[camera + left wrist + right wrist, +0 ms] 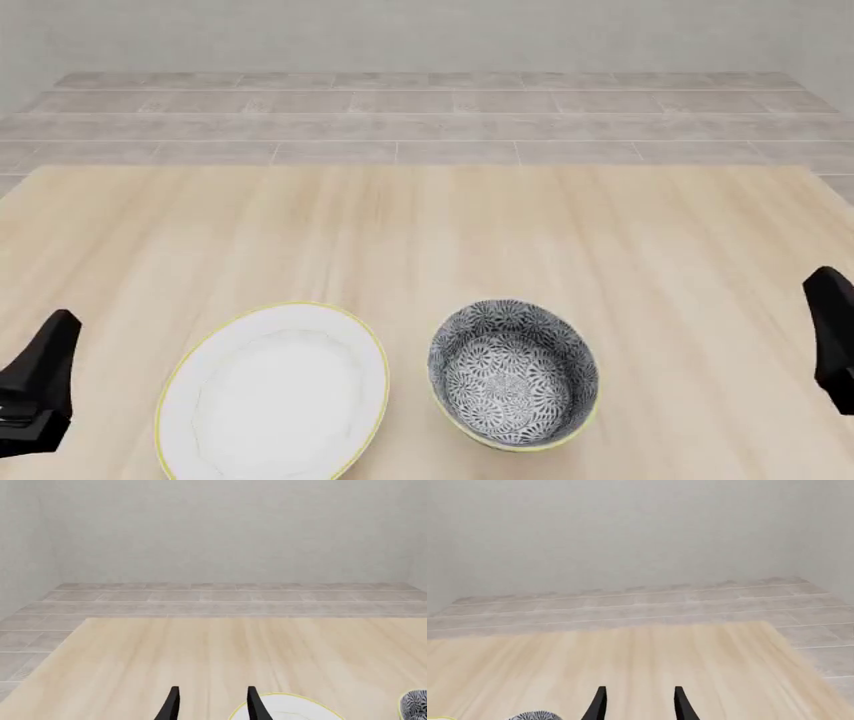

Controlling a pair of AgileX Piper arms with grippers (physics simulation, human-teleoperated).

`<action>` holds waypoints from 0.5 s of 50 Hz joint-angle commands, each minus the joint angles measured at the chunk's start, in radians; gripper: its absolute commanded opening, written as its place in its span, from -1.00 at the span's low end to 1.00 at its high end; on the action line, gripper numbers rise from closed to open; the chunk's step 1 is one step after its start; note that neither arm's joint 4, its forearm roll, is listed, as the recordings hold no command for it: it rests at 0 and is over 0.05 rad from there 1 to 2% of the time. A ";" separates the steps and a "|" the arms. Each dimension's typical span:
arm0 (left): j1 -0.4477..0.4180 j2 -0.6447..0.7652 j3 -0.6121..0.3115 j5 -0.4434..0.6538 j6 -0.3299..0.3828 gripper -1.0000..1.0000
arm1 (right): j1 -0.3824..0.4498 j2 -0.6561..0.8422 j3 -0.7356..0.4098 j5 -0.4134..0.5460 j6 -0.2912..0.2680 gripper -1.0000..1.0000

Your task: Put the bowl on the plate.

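In the front view, the white plate (274, 395) with a thin yellow rim lies flat near the table's front edge, left of centre. The dark floral bowl (514, 373) stands upright just to its right, a small gap between them. My left gripper (212, 705) is open and empty; the plate's rim (288, 697) shows beside one fingertip and the bowl's edge (415, 704) sits at the frame's border. My right gripper (639, 705) is also open and empty, with a sliver of the bowl (534, 715) low in its view.
The pale wooden table (427, 230) stretches away to a far edge, with a tiled floor (427, 110) and a grey wall beyond. The left arm (38, 385) and the right arm (833, 335) sit at the view's side edges, away from both dishes.
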 commanded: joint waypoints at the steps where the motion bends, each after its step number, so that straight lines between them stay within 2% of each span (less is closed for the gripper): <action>1: 0.000 0.000 0.000 0.000 0.000 1.00 | 0.006 0.152 -0.202 0.081 -0.007 1.00; 3: 0.000 0.000 0.000 0.000 0.000 1.00 | -0.013 0.209 -0.242 0.094 -0.054 1.00; 6: 0.000 0.000 0.000 0.000 0.000 1.00 | 0.008 0.206 -0.292 0.127 -0.045 1.00; 9: 0.000 0.000 0.000 0.000 0.000 1.00 | 0.016 0.273 -0.355 0.156 -0.044 1.00; 13: 0.000 0.000 0.000 0.000 0.000 1.00 | 0.039 0.386 -0.438 0.191 -0.146 1.00; 14: 0.000 0.000 0.000 0.000 0.000 1.00 | 0.059 0.404 -0.451 0.196 -0.148 1.00; 17: 0.000 0.000 0.000 0.000 0.000 1.00 | 0.084 0.438 -0.485 0.212 -0.125 1.00; 18: 0.000 0.000 0.000 0.000 0.000 1.00 | 0.108 0.467 -0.501 0.223 -0.100 1.00; 22: 0.000 0.000 0.000 0.000 0.000 1.00 | 0.143 0.541 -0.565 0.255 -0.093 1.00; 23: 0.000 0.000 0.000 0.000 0.000 1.00 | 0.167 0.572 -0.580 0.265 -0.046 1.00; 24: 0.000 0.000 0.000 0.000 0.000 1.00 | 0.171 0.585 -0.601 0.273 0.050 1.00; 25: 0.000 0.000 0.000 0.000 0.000 1.00 | 0.167 0.603 -0.613 0.283 0.105 1.00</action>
